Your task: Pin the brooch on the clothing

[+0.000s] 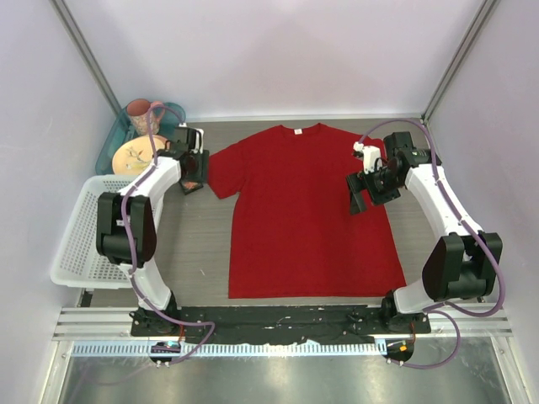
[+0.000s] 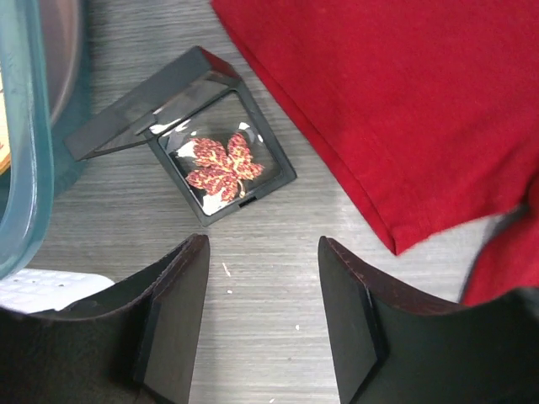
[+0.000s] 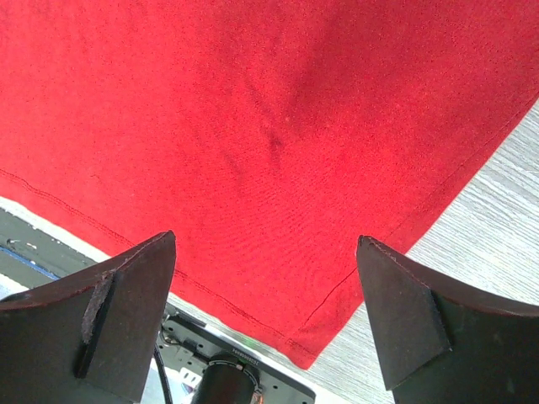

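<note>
Two empty pairs: left fingers (image 2: 177, 311) spread near the brooch (image 2: 223, 164) in its open box (image 2: 274, 153) beside the red T-shirt (image 1: 303, 210), right fingers (image 3: 126, 311) spread over that shirt. Tiny pin, sloppy pinch probably shoves the box.

The bench (image 1: 194, 244) has a grey wood-grain top, evenly lit, with only soft shadows. 3 plain white walls close it in — a back wall (image 1: 278, 50), a left wall (image 1: 34, 126) and a right wall (image 1: 505, 101) — with 2 slanting metal posts (image 1: 82, 50) at the back corners. A white slotted basket (image 1: 72, 244) sits at the bench's left edge. Along the near edge run aluminium rails (image 1: 93, 324), a white toothed strip (image 1: 278, 348) and a shiny metal sheet (image 1: 278, 379) catching glare.
</note>
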`<state>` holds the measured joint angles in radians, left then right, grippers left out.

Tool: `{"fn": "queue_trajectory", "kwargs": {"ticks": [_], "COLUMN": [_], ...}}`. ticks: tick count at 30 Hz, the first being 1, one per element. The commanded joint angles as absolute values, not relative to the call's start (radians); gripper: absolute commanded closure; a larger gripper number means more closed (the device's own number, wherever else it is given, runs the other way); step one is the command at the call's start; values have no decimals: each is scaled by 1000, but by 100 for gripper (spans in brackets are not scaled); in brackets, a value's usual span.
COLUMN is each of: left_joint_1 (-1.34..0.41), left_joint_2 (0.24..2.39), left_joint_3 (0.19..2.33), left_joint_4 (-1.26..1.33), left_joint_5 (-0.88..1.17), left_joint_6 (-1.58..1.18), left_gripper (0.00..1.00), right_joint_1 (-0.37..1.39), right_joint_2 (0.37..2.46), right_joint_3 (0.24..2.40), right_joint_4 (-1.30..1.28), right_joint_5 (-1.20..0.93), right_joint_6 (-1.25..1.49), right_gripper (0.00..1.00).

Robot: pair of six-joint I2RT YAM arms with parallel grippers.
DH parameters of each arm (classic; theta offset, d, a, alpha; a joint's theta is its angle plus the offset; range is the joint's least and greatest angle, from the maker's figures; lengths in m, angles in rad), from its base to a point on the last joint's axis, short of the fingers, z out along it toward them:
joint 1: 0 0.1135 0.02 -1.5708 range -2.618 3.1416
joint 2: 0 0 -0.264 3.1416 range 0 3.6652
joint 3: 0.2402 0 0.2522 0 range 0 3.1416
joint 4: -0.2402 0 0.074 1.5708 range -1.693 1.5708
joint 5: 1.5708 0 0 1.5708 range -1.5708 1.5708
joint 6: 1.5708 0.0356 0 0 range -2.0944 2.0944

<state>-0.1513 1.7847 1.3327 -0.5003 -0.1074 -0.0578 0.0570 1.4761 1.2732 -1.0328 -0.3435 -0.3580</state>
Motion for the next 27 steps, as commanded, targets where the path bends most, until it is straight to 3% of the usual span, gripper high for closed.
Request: {"fn": "queue_trajectory", "kwargs": {"ticks": [1, 27], "left_joint_1": [-153, -140], "left_joint_2": [1825, 1933], "left_joint_3": [1341, 1356], "left_joint_4": [-402, -370], "left_joint_5": [-248, -342], "left_joint_6": [-204, -354], "left_gripper": [42, 47], "right_joint_1": [63, 61], "right_joint_2": [1433, 1456], "right_joint_3": [1267, 1249], "right_joint_4": [-1026, -1031], "right_joint_5": [-357, -348], "right_joint_6": [-344, -342], "right_gripper": [7, 8]}}
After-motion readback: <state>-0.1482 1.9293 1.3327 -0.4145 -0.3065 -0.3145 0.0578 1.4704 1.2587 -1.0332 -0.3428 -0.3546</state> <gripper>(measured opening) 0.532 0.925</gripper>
